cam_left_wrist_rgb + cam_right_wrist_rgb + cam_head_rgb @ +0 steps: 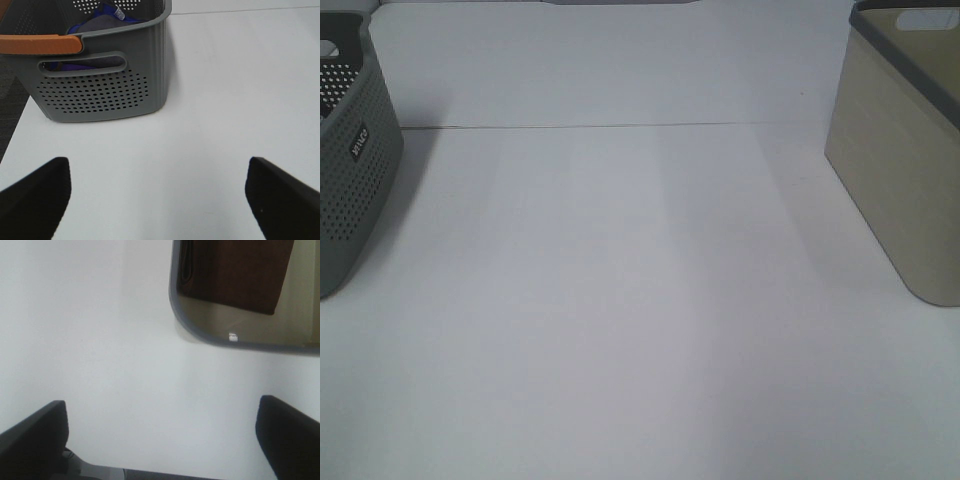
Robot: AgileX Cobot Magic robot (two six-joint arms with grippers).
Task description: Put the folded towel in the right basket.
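Observation:
The folded towel (pixel 235 272), dark reddish-brown, lies inside the right basket (pixel 200 335), seen from above in the right wrist view. The same beige basket with its dark grey rim (pixel 900 180) stands at the right edge of the exterior view; its inside is hidden there. My right gripper (pixel 162 440) is open and empty, above the white table beside the basket. My left gripper (pixel 157 200) is open and empty, above the table in front of the grey perforated basket (pixel 100 85). Neither gripper shows in the exterior view.
The grey-green perforated basket (pixel 355 170) stands at the left edge and holds purple-blue cloth (pixel 97 25). An orange strip (pixel 40 45) shows across its rim. The white table (pixel 620 300) spans between the baskets, with a seam line across the back.

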